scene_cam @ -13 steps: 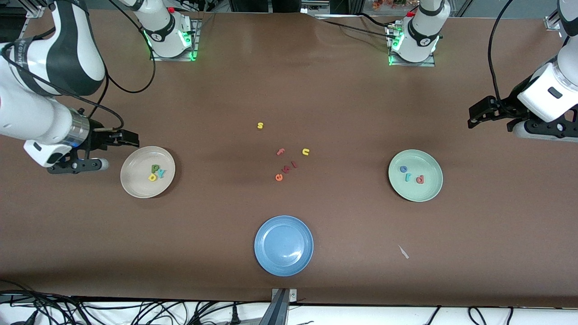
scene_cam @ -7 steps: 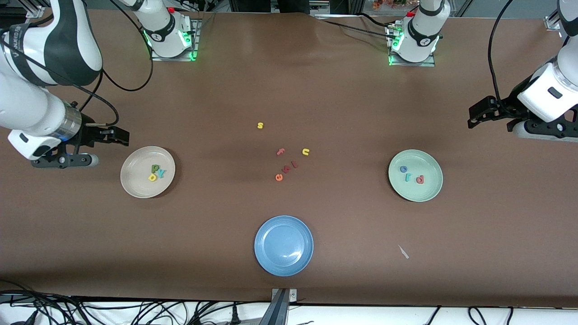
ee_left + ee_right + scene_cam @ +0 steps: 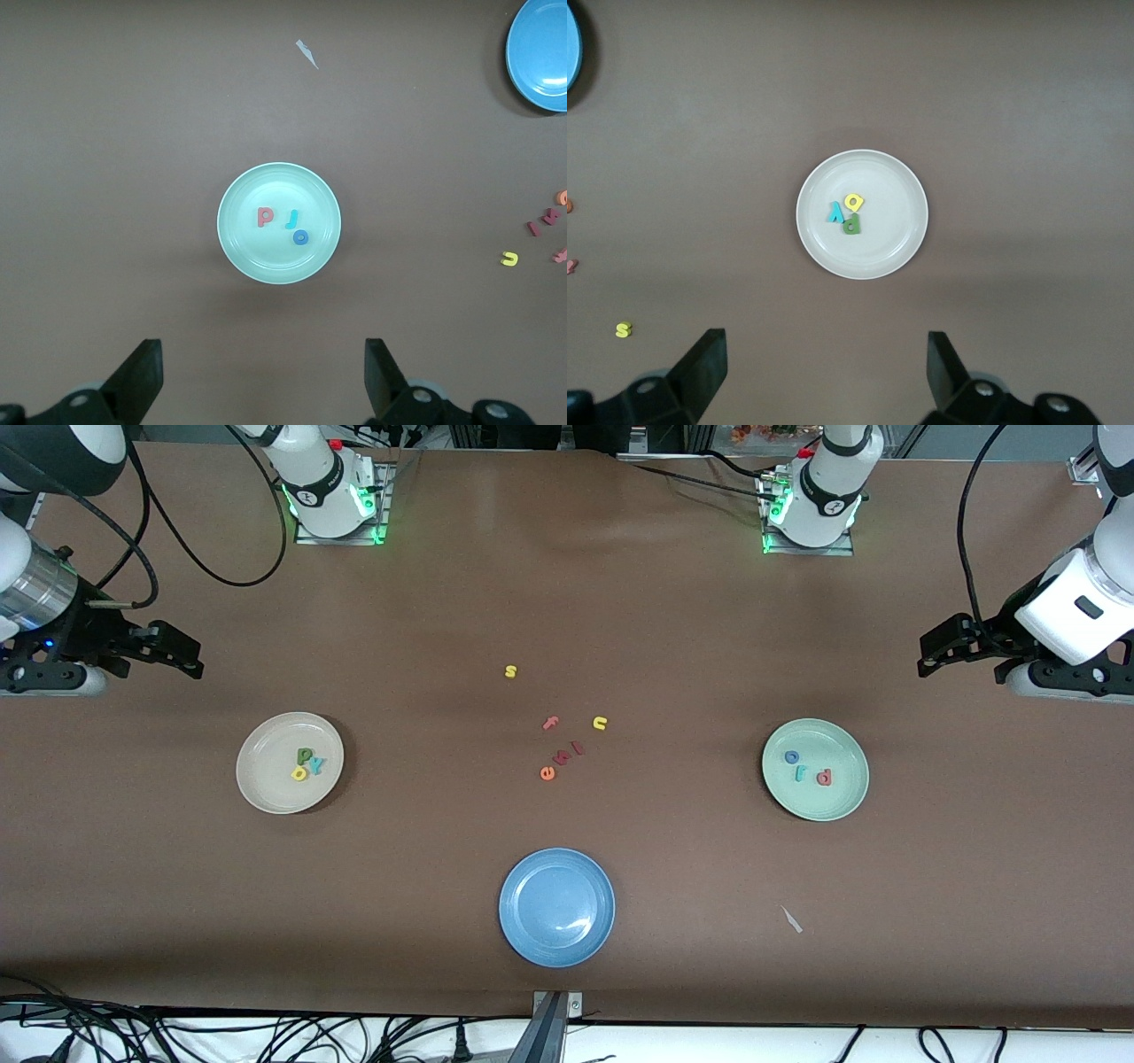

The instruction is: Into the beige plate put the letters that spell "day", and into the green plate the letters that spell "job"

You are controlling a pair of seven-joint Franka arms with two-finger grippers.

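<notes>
Beige plate (image 3: pixel 290 763) holds d, a, y (image 3: pixel 306 763); green plate (image 3: pixel 815 770) holds j, o, b (image 3: pixel 803 769). Left gripper (image 3: pixel 925 654) and right gripper (image 3: pixel 188 657) hover with fingers spread wide, empty

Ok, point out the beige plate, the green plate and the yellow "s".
beige plate (image 3: pixel 266 779): front view, bare inner floor.
green plate (image 3: pixel 837 802): front view, bare floor near rim.
yellow "s" (image 3: pixel 510 671): front view, letter's middle.

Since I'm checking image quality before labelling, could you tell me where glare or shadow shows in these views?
Front view: a pale sheen lies on the blue plate, and green light glows at both arm bases. Left wrist view: a soft shadow sits beside the green plate; letters sharp. Right wrist view: even light on the beige plate, faint shadow at its rim.
</notes>
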